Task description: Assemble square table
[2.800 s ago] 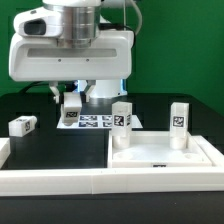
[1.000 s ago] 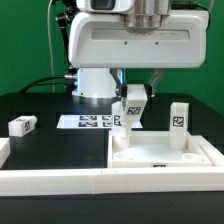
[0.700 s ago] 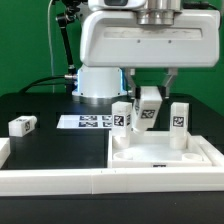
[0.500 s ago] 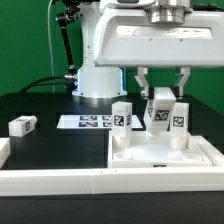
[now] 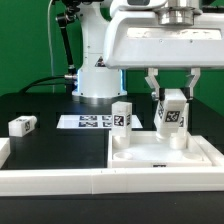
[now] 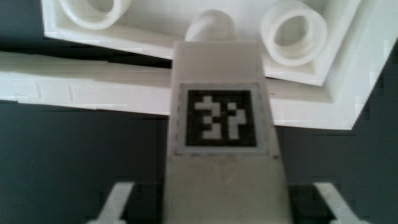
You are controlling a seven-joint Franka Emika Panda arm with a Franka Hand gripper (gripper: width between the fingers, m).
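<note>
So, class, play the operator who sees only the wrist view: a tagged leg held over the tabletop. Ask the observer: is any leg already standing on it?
Observer: Yes, an upright leg stands on the tabletop, to the exterior view's left of the held leg.
Operator: Any spare legs?
Observer: A loose leg lies on the table at the exterior view's far left, apart from the tabletop.

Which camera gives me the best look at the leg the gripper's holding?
The wrist view: the leg fills the frame lengthwise, tag plain, with the tabletop's round sockets beyond its tip. The exterior view shows it small, clamped in the gripper above the tabletop, toward that view's right.
</note>
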